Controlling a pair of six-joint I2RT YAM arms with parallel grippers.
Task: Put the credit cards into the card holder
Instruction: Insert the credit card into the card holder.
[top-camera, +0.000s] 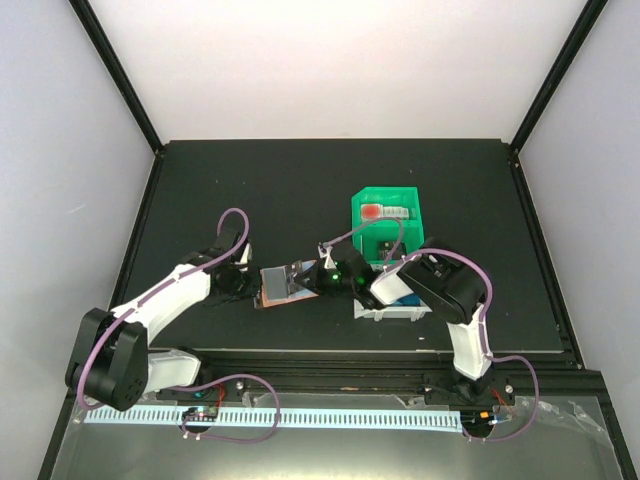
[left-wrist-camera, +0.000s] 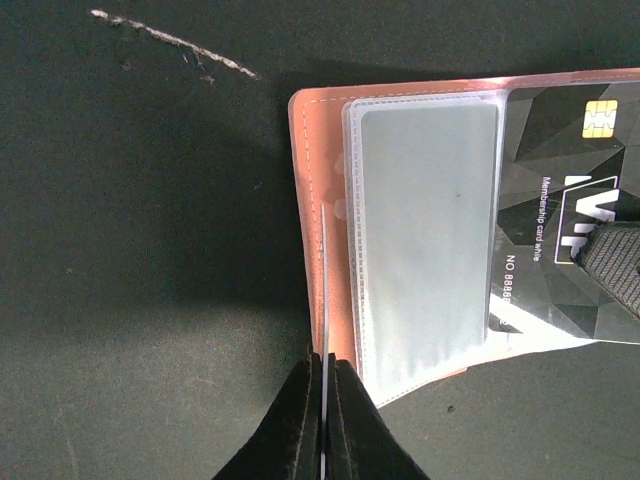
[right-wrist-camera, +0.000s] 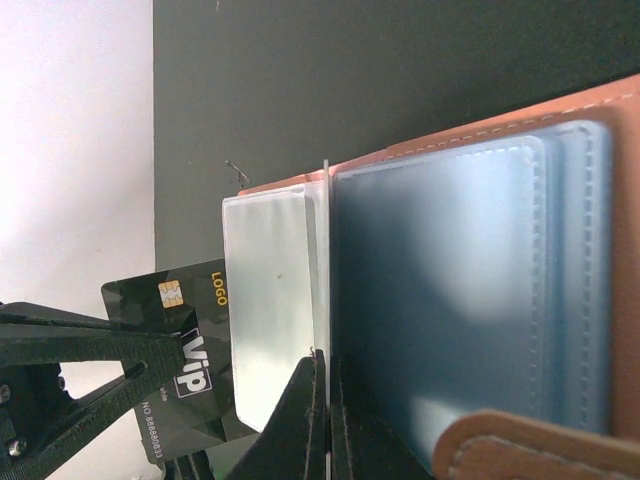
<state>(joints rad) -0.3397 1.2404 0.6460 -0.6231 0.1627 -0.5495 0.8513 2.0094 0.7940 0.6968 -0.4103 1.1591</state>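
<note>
The salmon-pink card holder (top-camera: 278, 287) lies open on the black table between my two grippers. Its pink edge (left-wrist-camera: 310, 200) frames clear pockets, and bluish pockets show in the right wrist view (right-wrist-camera: 470, 300). A black credit card (left-wrist-camera: 560, 150) marked VIP lies face up, partly under a clear pocket, with a black finger-like part across it (right-wrist-camera: 200, 300). My left gripper (top-camera: 246, 283) (left-wrist-camera: 322, 400) is shut on a thin clear leaf standing edge-on at the holder's side. My right gripper (top-camera: 306, 282) (right-wrist-camera: 326, 400) is shut on a thin pale leaf between the pockets.
A green bin (top-camera: 356, 225) with a red item inside stands behind the right arm. A white bin (top-camera: 385, 313) sits partly under that arm. A pale scratch (left-wrist-camera: 170, 40) marks the table. The table's front rail runs just behind the arm bases.
</note>
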